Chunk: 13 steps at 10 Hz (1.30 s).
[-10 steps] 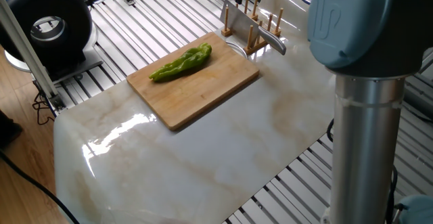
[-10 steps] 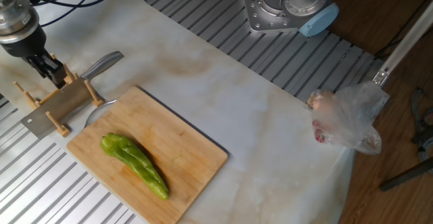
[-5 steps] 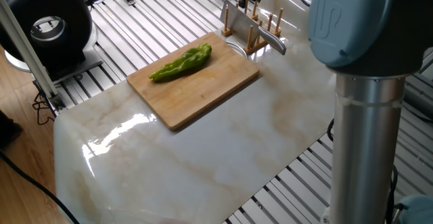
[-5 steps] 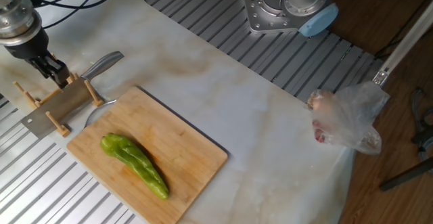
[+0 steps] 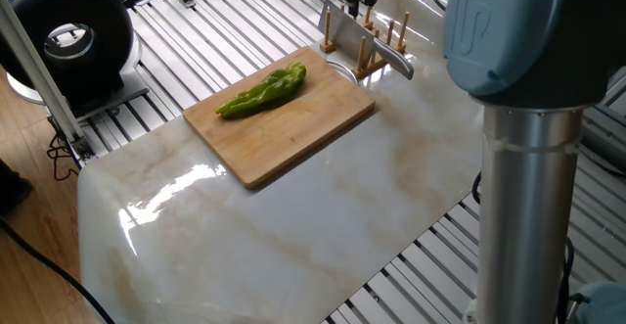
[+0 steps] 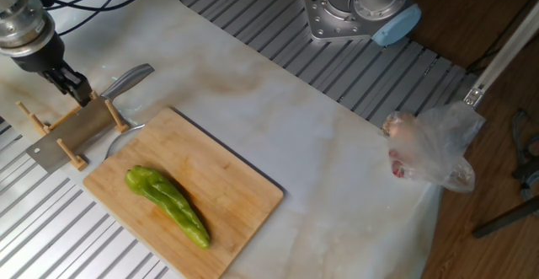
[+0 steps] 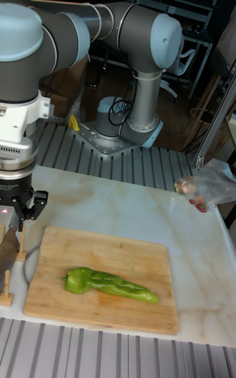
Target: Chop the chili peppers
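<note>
**Hovering over the knife rack, pepper uncut**

Largest first: marble-look table (image 6: 337,169) carries everything. Its bare middle gives the arm room to swing between rack and board.

UR5 arm (image 7: 118,30) arches from its base at the far side of the table, in the tall fixed view, to the near-left corner, wrist pointing straight down. A vertical approach suits lifting a tool out of upright pegs.

Cutting board (image 6: 227,195) lies flat near the table's edge, just beside the rack, so the carry from tool to work should be short.

Chili peppers (image 6: 168,205): one whole, wrinkled, light-green pepper, lying lengthwise on the board, tapered tip toward the board's free end. No slices visible; chopping not yet started, by my reading.

Cleaver (image 6: 80,126) stands on edge in a wooden peg rack (image 6: 42,123), blade held between the pegs, metal handle (image 6: 130,78) sticking out free toward the table's middle. That leaves the handle open to a grasp.

Plastic bag (image 6: 434,148) with reddish contents sits at the opposite edge, well apart from the work.

Gripper (image 6: 72,85): directly above the handle end of the cleaver, close to where handle meets blade. Fingers look moderately parted and hold nothing; contact with the cleaver cannot be told from these views.
</note>
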Available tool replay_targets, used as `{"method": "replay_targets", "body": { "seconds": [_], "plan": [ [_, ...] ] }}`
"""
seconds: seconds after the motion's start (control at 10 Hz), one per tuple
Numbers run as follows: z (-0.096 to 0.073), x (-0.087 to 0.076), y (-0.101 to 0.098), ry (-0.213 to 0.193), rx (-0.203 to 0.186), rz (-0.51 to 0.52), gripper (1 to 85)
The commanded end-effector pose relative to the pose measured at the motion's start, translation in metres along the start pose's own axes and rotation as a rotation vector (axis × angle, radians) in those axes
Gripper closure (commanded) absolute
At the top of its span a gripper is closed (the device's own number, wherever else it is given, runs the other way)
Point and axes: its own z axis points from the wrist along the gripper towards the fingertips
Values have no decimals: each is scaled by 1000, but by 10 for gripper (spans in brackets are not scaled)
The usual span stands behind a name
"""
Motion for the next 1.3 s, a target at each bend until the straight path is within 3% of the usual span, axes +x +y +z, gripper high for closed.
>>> {"method": "replay_targets", "body": {
  "seconds": [0.0,0.4,0.6,0.9,1.2],
  "plan": [
    [-1,4,-2,14,3,6,407],
    [28,-9,-10,-10,-9,-12,407],
    [32,-9,-14,-3,3,-3,413],
    [48,-4,-4,-10,-33,-15,417],
    [53,1,-11,-10,-12,-21,423]
  ]
}}
